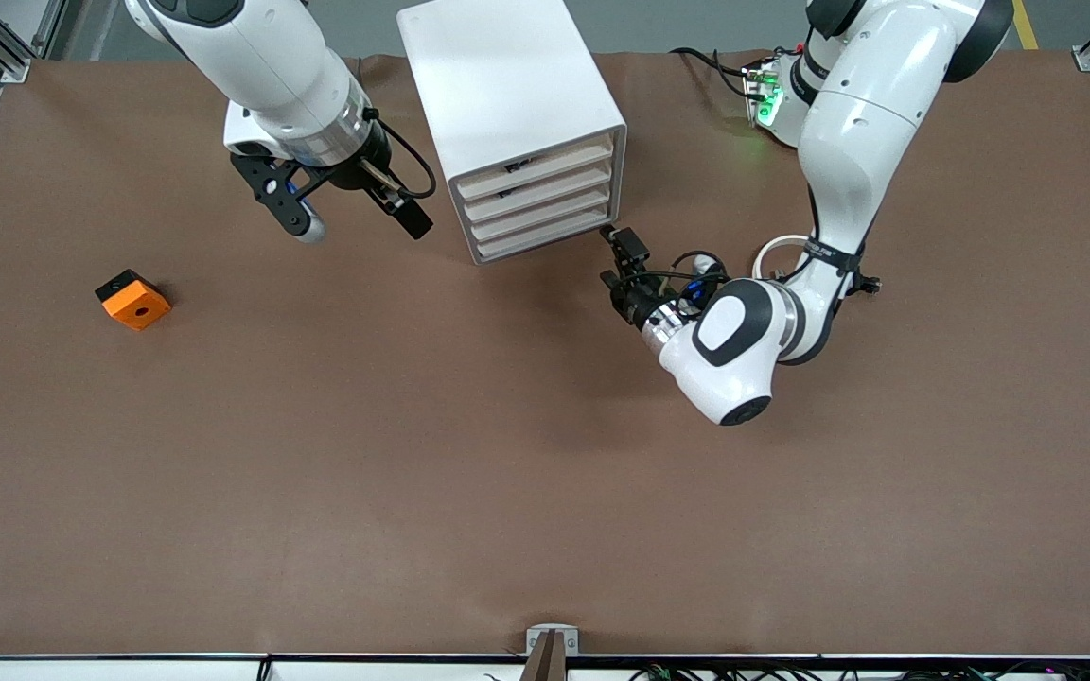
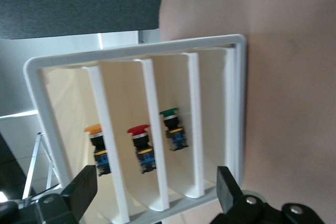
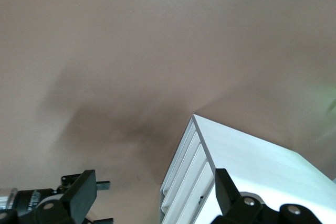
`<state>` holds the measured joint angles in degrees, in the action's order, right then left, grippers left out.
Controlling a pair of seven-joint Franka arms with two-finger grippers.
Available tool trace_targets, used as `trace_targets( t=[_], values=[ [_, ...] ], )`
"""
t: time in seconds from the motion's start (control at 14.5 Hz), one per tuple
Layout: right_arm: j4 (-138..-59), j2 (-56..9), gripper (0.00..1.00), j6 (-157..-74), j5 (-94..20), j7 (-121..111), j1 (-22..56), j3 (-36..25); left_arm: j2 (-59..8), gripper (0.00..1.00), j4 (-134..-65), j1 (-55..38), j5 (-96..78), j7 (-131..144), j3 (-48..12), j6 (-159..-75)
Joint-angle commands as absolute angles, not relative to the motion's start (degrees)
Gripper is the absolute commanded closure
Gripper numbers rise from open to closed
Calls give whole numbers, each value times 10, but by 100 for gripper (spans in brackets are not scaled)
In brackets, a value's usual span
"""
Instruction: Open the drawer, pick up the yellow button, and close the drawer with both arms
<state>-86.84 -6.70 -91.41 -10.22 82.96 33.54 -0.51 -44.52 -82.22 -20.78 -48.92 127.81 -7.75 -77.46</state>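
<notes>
Four drawer fronts stack in the cabinet (image 1: 517, 104); the drawer (image 1: 536, 173) on top lies at 11 o'clock from the left gripper (image 1: 623, 259), whose fingers are spread. One yellow-capped button (image 2: 97, 148) sits inside it, with one red in the second drawer down and one green in the third. The right gripper (image 1: 348, 213), spread and empty, hangs over the table (image 1: 413, 473) beside the cabinet.

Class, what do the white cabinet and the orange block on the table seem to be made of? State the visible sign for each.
Cabinet: likely moulded plastic, smooth semi-matte white, with rounded edges and a soft sheen. Orange block: probably plastic, possibly printed; flat, even orange colour, crisp edges, a round hole on top and a dark part at one side.
</notes>
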Motion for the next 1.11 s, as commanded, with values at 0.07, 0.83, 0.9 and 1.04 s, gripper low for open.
trace_targets(
  t=[0.07, 0.83, 0.9, 1.04],
  values=[
    [-853, -85, 0, -914, -114, 883, 360, -11, -452, 0, -816, -250, -542, 1305, -73, -744],
    [-853, -93, 0, -915, -114, 929, 408, -11, -458, 38, -828, -298, -559, 1332, -75, -731],
    [-853, -93, 0, -915, -114, 939, 414, -11, -458, 38, -828, -298, -562, 1332, -75, -731],
    [-853, -93, 0, -915, -114, 955, 424, -11, -458, 46, -827, -298, -573, 1332, -75, -731]
  ],
)
